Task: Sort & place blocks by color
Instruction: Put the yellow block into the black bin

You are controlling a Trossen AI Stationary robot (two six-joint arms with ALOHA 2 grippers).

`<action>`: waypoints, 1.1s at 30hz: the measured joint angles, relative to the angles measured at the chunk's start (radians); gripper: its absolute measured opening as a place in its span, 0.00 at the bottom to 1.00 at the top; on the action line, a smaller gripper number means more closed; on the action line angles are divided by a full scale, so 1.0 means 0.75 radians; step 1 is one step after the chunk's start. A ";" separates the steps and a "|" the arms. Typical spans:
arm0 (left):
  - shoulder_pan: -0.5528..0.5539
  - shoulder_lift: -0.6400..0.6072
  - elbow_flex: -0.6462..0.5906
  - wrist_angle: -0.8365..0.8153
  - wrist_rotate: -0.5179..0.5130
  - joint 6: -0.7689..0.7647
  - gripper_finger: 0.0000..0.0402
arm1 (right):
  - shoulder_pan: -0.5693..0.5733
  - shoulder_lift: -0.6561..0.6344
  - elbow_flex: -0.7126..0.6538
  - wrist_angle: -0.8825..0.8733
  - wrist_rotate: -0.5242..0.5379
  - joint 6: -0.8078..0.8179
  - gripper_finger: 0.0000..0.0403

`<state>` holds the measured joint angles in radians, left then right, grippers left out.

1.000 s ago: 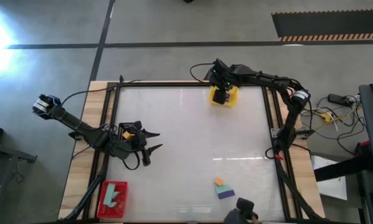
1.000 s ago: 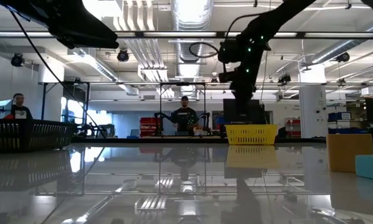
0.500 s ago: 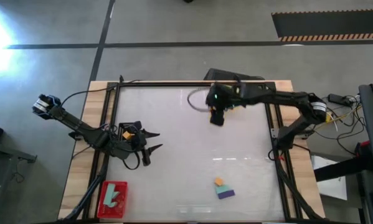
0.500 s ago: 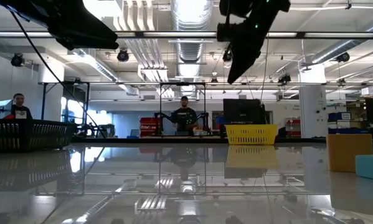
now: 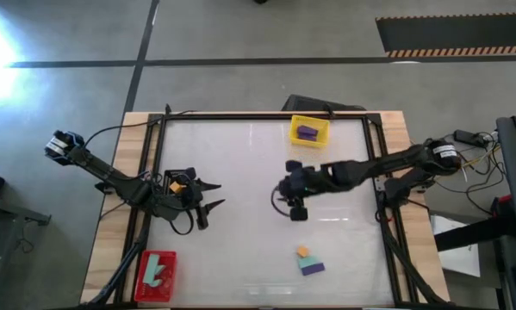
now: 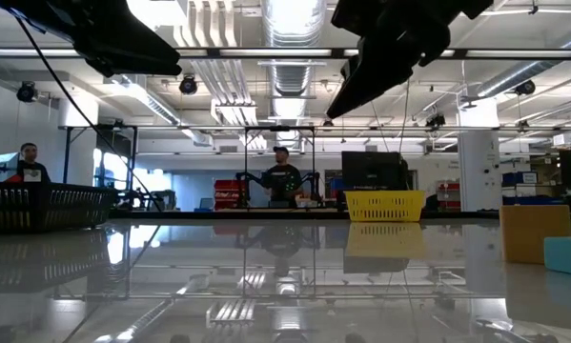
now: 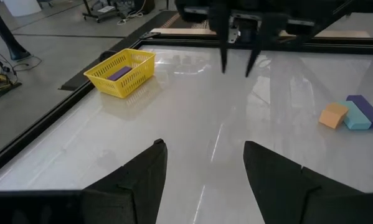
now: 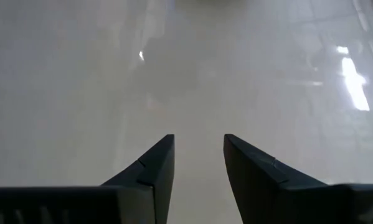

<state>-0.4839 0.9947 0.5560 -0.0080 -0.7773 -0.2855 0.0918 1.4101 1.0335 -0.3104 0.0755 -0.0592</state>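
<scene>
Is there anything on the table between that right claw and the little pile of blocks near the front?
Nothing visible. The right claw hangs open and empty over bare table; the blocks lie beyond it with only clear surface between.

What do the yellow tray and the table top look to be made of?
Yellow tray: probably moulded plastic, going by its uniform bright colour and open lattice walls. Table top: a smooth, glossy white sheet, maybe laminate or acrylic, since the low view shows it mirroring ceiling lights; exact material unclear.

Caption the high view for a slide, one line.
Right gripper, fingers open and empty, over mid-table; purple block in yellow tray; left gripper waits at left.
</scene>
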 joint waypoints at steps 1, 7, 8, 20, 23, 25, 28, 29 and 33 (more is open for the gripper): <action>0.000 0.000 0.000 0.000 0.000 0.000 0.49 | 0.012 0.000 -0.020 0.038 0.001 0.009 0.32; 0.000 0.000 -0.001 0.000 0.000 0.000 0.49 | 0.039 0.000 -0.053 0.086 0.004 0.058 0.31; 0.000 0.000 -0.001 0.000 0.000 0.000 0.49 | 0.039 0.000 -0.054 0.086 0.004 0.067 0.30; 0.000 0.000 -0.001 0.000 0.001 -0.025 0.49 | 0.079 0.001 -0.187 0.262 0.005 0.152 0.31; 0.000 0.000 -0.001 0.000 0.000 -0.025 0.49 | 0.091 0.001 -0.235 0.328 0.004 0.152 0.30; 0.000 0.000 -0.001 0.000 0.001 -0.029 0.49 | 0.094 0.001 -0.253 0.353 0.005 0.152 0.29; 0.000 0.000 -0.001 0.000 0.001 -0.030 0.49 | 0.094 0.001 -0.258 0.353 0.005 0.151 0.28; 0.000 0.000 -0.001 0.000 0.000 -0.030 0.49 | 0.094 0.001 -0.258 0.353 0.005 0.151 0.28; 0.000 0.000 -0.001 0.000 0.000 -0.030 0.49 | 0.094 0.002 -0.258 0.353 0.005 0.149 0.27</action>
<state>-0.4839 0.9947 0.5556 -0.0082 -0.7769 -0.3077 0.1619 1.4113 0.8398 -0.0456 0.0792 0.0527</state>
